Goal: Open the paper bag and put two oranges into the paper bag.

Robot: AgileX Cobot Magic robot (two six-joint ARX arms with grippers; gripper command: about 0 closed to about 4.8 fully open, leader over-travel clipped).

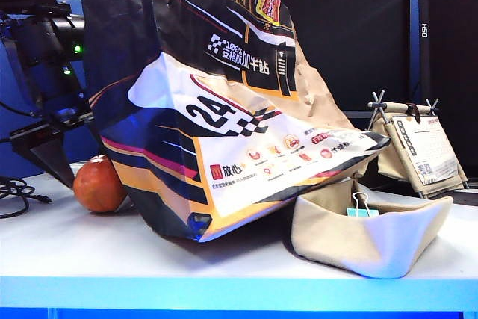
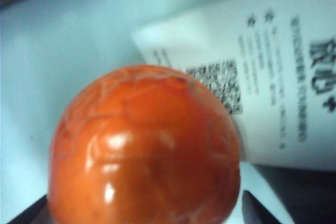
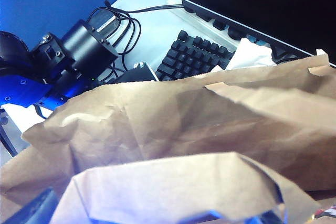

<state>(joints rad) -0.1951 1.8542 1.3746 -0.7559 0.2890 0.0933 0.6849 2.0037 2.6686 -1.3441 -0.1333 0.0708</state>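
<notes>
orange [image 2: 144, 148] fills left wrist view, sitting between the wide-open left gripper [image 2: 142, 216] fingers, not clamped. it rests on bench [image 1: 89, 248] touching paper bag [image 1: 224, 125], which leans over beige tray [image 1: 366, 237]. right gripper [image 3: 157, 219] at the bag mouth, jaws wide, holding the bag open.

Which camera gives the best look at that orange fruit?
The left wrist view: the orange fills the picture, its glossy wrinkled skin clear. The exterior view shows it small, beside the paper bag. The right wrist view misses it.
</notes>
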